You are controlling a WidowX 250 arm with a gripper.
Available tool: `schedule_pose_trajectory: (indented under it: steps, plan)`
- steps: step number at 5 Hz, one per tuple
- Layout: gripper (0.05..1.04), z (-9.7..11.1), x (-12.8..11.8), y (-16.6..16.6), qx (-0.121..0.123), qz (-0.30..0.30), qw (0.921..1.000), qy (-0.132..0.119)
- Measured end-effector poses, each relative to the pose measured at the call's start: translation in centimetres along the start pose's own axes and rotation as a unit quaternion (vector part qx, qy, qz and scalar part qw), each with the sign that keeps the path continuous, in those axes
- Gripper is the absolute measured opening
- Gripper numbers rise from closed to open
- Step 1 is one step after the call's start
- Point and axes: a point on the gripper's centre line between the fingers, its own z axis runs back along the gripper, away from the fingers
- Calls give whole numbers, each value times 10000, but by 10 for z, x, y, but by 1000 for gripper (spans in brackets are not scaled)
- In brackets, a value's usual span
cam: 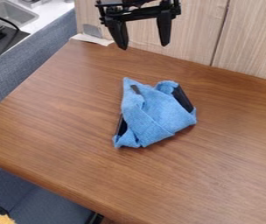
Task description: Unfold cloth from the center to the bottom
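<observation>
My black gripper (143, 42) hangs over the back of the table at the top of the camera view, its two fingers spread apart with nothing between them. In front of it, apart from it, a blue cloth (153, 114) lies bunched and folded near the middle of the table. Black pieces show at the cloth's right edge (183, 98) and left edge (121, 126), with a small dark patch near its top. What these black parts belong to, I cannot tell.
The brown wooden table (229, 162) meets a light wood panel (249, 41) at the back. A pale scrap (91, 39) lies at the back left corner. Beyond the left edge are a grey-blue partition (39, 65) and a sink (9, 13).
</observation>
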Motion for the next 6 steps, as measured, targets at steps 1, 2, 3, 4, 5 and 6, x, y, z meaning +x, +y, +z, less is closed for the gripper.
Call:
schedule_pose_trajectory:
  steps: [1,2,3,4,5,6]
  plan:
    - [1001,-11,-2,2,56,55,9998,182]
    - [1001,-27,13,0,97,185,9991,375]
    - [1001,-43,29,13,194,426,9979,454]
    - [1001,-66,34,26,234,599,9957,665]
    - [1001,-81,38,40,223,853,9945,557]
    - [1001,-98,37,47,215,873,9948,484]
